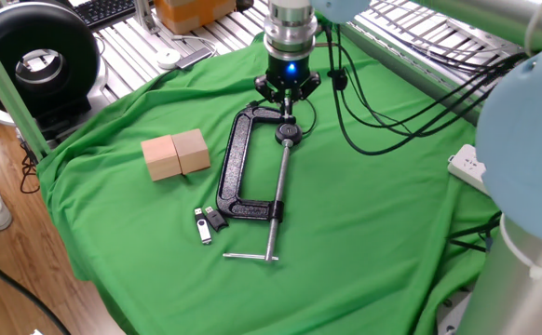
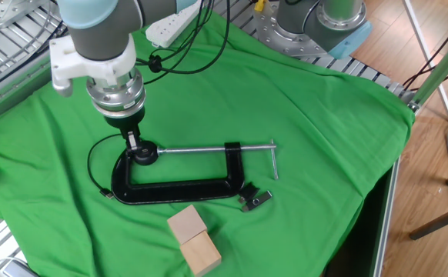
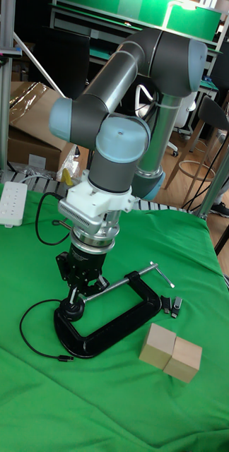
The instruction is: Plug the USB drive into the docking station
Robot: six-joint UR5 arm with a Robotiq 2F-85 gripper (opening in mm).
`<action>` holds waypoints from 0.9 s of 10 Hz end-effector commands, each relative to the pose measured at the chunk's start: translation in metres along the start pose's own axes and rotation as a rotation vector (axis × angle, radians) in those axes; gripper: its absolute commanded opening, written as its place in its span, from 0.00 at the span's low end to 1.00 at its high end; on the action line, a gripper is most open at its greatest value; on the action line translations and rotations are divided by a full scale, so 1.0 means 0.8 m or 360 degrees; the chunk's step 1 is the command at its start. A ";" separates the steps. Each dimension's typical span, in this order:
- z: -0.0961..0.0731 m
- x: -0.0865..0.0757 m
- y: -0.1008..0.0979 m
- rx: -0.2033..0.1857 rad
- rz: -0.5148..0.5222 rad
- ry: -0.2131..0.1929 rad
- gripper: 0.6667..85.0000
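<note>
Tall fixed view: tool points straight down over the swivel-pad end of the C-clamp, fingertips just above or touching the pad, can't tell which. Fingers look close together with nothing visible between them, but whether they're fully clenched I can't tell (too small in all three views)

One fixed view: tool shows a blue light on its body and sits at the far end of the clamp. Clamp lies flat on the green cloth covering the surface, screw rod running toward the near edge, T-handle at the near end

USB drive lies flat on the cloth just beside the clamp's near corner, next to a small black piece (could be a cap or a second drive, can't tell). Well apart from the tool. Docking station not identifiable in any view

Two wood blocks sit side by side, touching, left of the clamp in this view

Other fixed view: thin black cable loops on the cloth by the clamp's closed end. White power strip at the far edge of the cloth
</note>
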State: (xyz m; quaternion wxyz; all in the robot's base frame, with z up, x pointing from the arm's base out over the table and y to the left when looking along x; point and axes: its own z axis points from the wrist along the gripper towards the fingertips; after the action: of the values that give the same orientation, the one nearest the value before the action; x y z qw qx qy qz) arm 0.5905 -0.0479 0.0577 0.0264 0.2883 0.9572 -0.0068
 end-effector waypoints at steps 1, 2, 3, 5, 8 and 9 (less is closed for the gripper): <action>0.010 0.004 -0.002 -0.0047 -0.0022 -0.0008 0.01; 0.011 0.010 -0.002 -0.0049 -0.0011 0.0020 0.01; 0.011 0.013 -0.005 -0.0033 -0.0004 0.0035 0.01; 0.013 0.013 -0.006 -0.0032 0.0015 0.0041 0.01; 0.012 0.005 -0.009 -0.0021 0.0019 0.0010 0.01; 0.010 0.004 -0.013 -0.0015 0.0017 0.0018 0.01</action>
State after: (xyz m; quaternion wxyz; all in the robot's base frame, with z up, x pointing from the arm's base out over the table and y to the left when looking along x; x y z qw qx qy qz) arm 0.5813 -0.0514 0.0475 0.0218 0.2893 0.9570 -0.0029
